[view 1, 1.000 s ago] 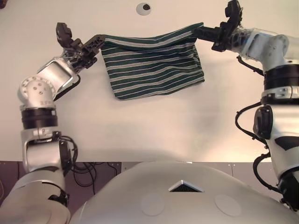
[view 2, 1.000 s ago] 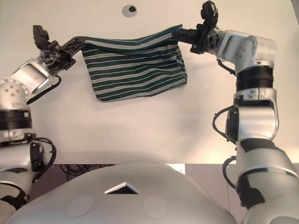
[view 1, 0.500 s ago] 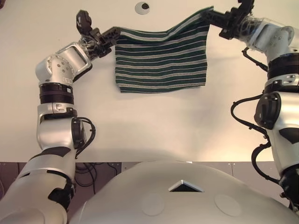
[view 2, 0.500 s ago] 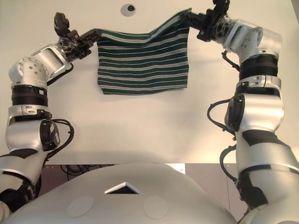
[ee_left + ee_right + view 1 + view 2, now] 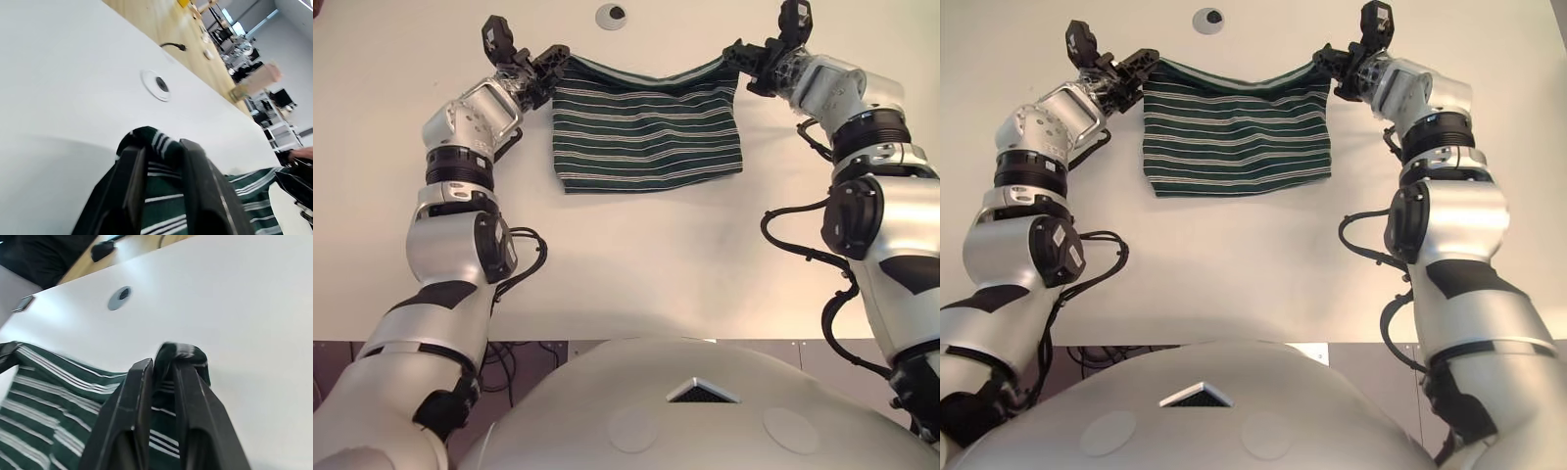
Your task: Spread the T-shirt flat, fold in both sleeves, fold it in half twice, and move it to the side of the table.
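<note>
In the head views, the folded striped T-shirt [image 5: 646,132] is hanging in the upper middle of the frame over the white table [image 5: 636,255]. Its top edge is sagging between the left gripper [image 5: 553,61] at upper left and the right gripper [image 5: 736,54] at upper right. How much of it is touching the table is unclear. In the left wrist view, narrow fingers [image 5: 132,171] are pinching a bunched corner. In the right wrist view, fingers [image 5: 139,396] are pinching the other corner, with the cloth showing between them.
</note>
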Available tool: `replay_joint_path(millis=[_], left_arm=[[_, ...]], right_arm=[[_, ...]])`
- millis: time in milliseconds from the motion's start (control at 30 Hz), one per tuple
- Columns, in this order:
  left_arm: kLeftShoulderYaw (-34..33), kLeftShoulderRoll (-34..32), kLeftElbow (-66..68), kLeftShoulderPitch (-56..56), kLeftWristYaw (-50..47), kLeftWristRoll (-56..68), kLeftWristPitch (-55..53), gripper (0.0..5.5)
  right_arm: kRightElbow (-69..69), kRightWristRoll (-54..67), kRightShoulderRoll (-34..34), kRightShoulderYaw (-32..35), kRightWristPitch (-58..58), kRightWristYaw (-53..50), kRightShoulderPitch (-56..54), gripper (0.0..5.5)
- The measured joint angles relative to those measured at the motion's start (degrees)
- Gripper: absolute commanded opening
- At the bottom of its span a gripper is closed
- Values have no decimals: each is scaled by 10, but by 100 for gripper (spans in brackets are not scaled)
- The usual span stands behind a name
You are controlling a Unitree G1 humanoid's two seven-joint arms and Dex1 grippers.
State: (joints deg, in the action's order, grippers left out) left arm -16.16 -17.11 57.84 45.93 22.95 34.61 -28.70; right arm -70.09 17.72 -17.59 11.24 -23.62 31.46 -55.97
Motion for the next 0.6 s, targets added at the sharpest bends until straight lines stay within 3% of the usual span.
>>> replay_joint_path(millis=[300, 433, 600], left_arm=[[-87, 0, 73, 34, -60, -2, 49, 104], [-63, 1, 28, 25, -26, -26, 37, 104], [-7, -6, -242, -106, 40, -22, -32, 104]], right_arm=[[-9, -18, 11, 26, 69, -34, -11, 69], [62, -70, 10, -48, 127, 101, 6, 69], [199, -98, 5, -141, 171, 283, 102, 69]])
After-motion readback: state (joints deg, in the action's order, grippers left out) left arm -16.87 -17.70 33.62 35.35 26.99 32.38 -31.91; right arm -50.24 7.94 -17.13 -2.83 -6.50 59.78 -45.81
